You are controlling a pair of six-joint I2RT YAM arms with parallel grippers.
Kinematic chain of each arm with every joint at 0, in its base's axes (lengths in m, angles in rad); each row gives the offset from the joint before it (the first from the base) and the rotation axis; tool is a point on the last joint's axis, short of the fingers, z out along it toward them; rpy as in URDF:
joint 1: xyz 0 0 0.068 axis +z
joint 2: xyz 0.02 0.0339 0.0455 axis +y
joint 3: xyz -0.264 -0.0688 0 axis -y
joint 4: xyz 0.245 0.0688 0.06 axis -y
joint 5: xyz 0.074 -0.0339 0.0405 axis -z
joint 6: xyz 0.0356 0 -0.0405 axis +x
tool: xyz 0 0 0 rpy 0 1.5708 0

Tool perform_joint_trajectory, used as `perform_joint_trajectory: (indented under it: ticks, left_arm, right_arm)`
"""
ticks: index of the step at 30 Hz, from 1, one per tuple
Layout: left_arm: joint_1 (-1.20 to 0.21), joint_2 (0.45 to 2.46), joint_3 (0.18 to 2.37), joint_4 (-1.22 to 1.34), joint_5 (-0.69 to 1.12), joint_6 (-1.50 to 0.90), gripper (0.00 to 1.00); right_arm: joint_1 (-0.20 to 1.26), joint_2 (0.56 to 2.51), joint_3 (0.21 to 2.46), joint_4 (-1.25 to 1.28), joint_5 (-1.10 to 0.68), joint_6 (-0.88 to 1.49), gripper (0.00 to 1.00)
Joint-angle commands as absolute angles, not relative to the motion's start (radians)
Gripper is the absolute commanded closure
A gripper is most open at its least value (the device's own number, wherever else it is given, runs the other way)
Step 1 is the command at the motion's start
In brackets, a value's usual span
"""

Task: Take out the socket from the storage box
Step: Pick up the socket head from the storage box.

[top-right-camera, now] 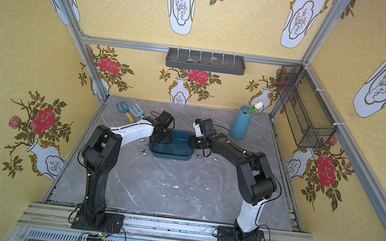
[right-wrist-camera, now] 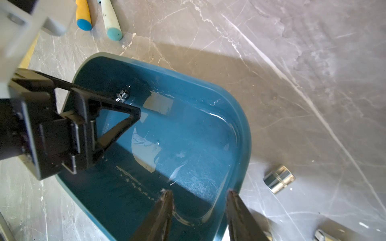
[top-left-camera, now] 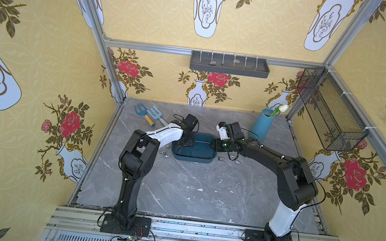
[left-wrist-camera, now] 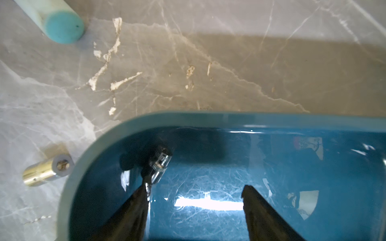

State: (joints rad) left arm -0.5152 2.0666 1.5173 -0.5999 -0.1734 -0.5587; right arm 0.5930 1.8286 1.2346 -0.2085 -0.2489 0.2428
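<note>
Teal storage box [top-left-camera: 192,159] sits mid-table. 1 socket [left-wrist-camera: 159,164] lies inside it by a corner wall, just beside 1 fingertip of my left gripper [left-wrist-camera: 195,187], whose jaws are spread wide and hold nothing. My right gripper [right-wrist-camera: 198,193] is partly open, astride the box's end wall.

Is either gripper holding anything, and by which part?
Nothing is held. The left gripper stands open inside the storage box, the socket lying by one fingertip. The right gripper, jaws apart, sits at the box's end wall, clamping nothing.
</note>
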Motion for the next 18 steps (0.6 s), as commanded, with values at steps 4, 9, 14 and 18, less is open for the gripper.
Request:
perform_joint_trajectory:
  ticks: [4,9,14,18]
  left_arm:
    - [-0.515,2.095,1.511,-0.579,-0.198,-0.568,0.2]
    - [-0.515,2.111,1.507,-0.552,-0.179,-0.567,0.2]
    - [-0.524,2.094,1.502,-0.541,-0.154,-0.574,0.21]
    - [-0.528,2.078,1.493,-0.536,-0.175,-0.573,0.22]
  right_arm:
    - [0.588,1.818,1.222,-0.178,-0.241,0.253,0.53]
    - [0.581,1.815,1.212,-0.172,-0.245,0.254,0.53]
    - [0.575,1.81,1.206,-0.17,-0.248,0.254,0.53]
    - [0.573,1.813,1.202,-0.164,-0.253,0.256,0.53]
